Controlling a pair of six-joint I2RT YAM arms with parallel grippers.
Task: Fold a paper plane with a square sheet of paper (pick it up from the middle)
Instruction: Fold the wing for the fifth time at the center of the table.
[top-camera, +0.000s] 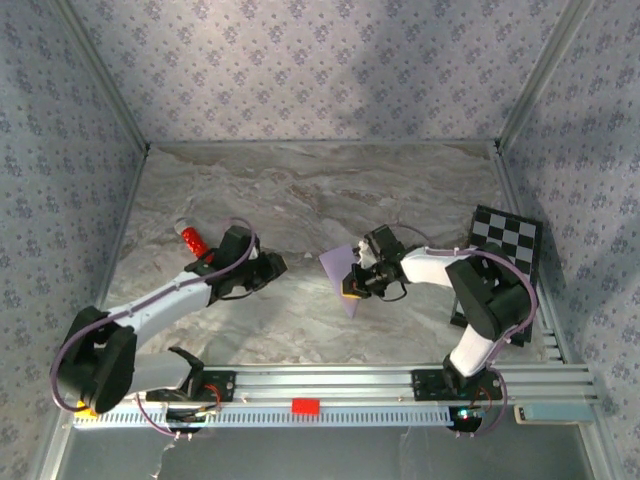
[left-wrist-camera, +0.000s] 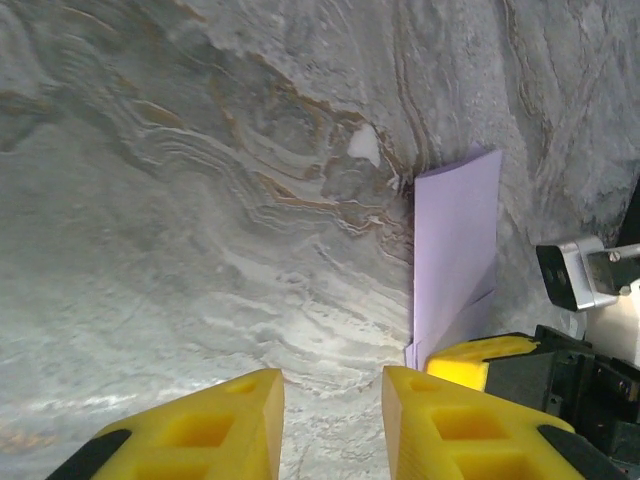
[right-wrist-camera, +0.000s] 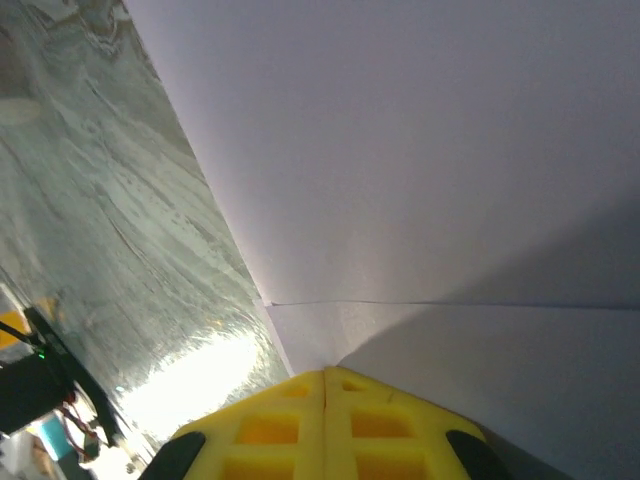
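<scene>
The pale lilac sheet of paper stands folded and partly lifted off the marble table near its middle. My right gripper is shut on the sheet's lower corner. In the right wrist view its yellow fingertips press together at the paper's edge, and the paper shows a crease line. My left gripper is to the left of the sheet, apart from it. Its yellow fingers stand open over bare table, with nothing in my left gripper. The paper rises just right of them.
A small red cylinder lies behind the left arm. A black-and-white checkered board sits at the right edge. Patterned walls enclose the table on three sides. The right gripper's yellow finger sits well apart from my left fingers.
</scene>
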